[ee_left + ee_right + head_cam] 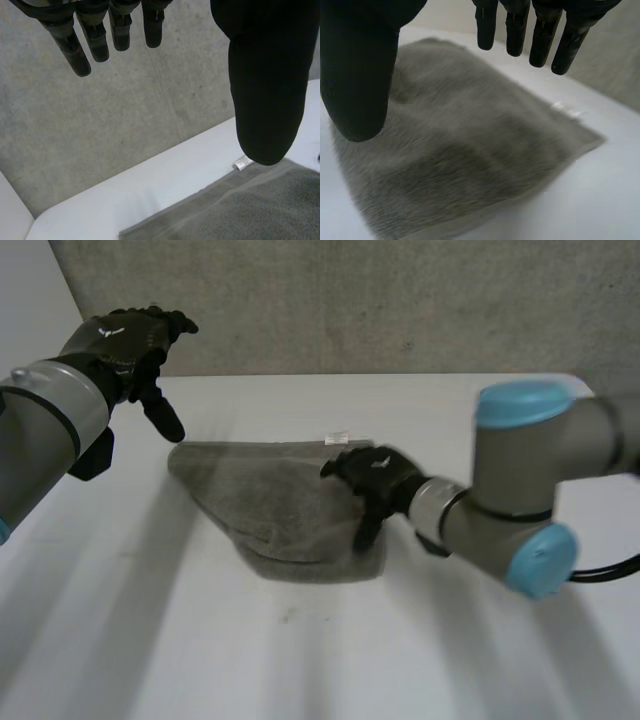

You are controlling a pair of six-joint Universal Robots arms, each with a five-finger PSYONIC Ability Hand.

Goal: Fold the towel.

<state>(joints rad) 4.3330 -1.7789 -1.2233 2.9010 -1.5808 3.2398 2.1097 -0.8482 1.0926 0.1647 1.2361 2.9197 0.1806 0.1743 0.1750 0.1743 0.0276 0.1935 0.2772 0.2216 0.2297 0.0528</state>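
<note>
A grey towel [265, 500] lies folded on the white table [300, 640], with a small white tag [337, 438] at its far edge. My left hand [130, 345] hovers open above the table, up and to the left of the towel's far left corner, touching nothing. In the left wrist view its fingers [85, 45] and thumb [265, 90] are straight, with the towel [240, 210] and tag [243, 162] below. My right hand [375, 485] is open over the towel's right edge. Its fingers [540, 35] and thumb [357, 80] hang straight above the towel [455, 160].
A grey concrete wall [350, 300] rises behind the table's far edge. Bare white table lies in front of the towel and on both sides. My right arm [520, 500] reaches in over the table's right part.
</note>
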